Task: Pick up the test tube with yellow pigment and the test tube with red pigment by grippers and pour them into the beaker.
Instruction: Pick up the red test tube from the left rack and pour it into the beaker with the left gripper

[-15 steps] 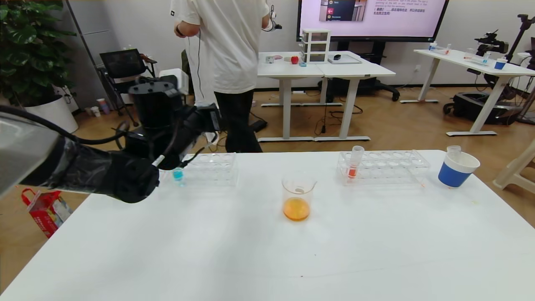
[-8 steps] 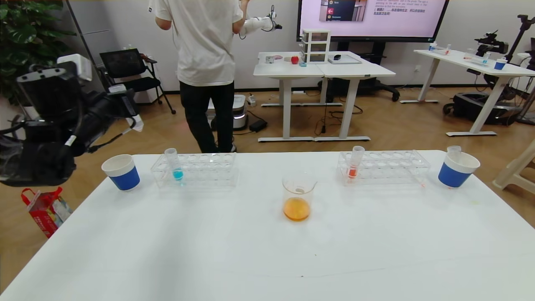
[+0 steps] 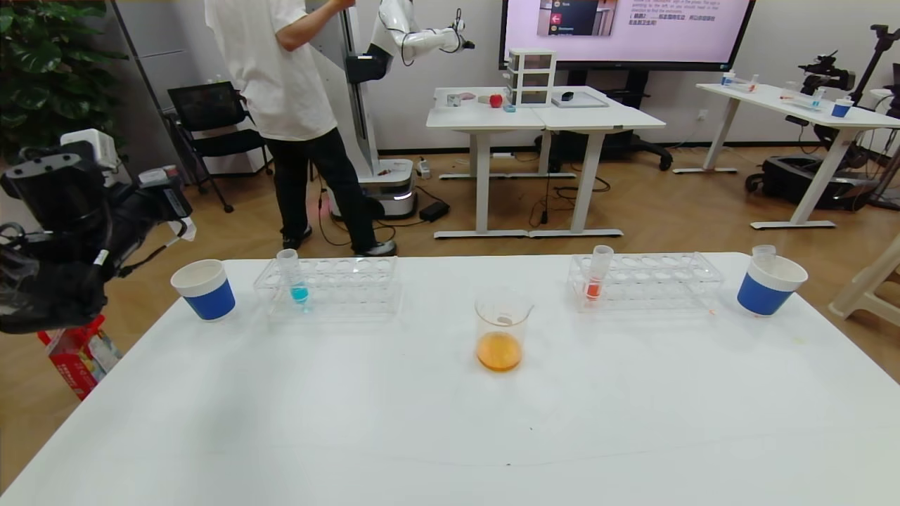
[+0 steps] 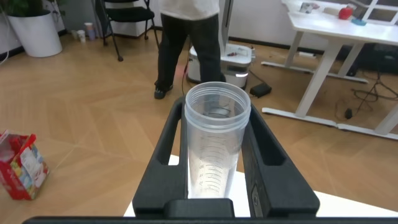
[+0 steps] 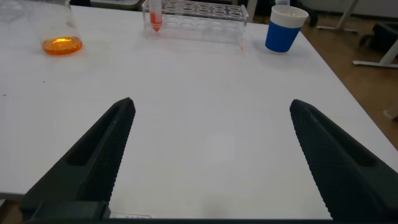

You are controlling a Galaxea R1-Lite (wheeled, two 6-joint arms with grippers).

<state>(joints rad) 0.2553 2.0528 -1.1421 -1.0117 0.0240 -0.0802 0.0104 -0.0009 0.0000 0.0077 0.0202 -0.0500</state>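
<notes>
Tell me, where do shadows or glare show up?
Head view: even light, faint soft shadow by the beaker on the white table; the wall screen glows pale. Right wrist view: open right gripper dark against bright tabletop. Left wrist view: left gripper shut on a clear empty test tube, no glare.

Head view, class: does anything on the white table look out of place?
Yes: a clear plastic tube pokes out of the blue-and-white paper cup on the right, not the clear plastic rack beside it.

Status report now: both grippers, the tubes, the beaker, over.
Left gripper shut on empty tube, off table's left edge. Right gripper open, empty. Beaker holds orange liquid. Nothing in the way.
</notes>
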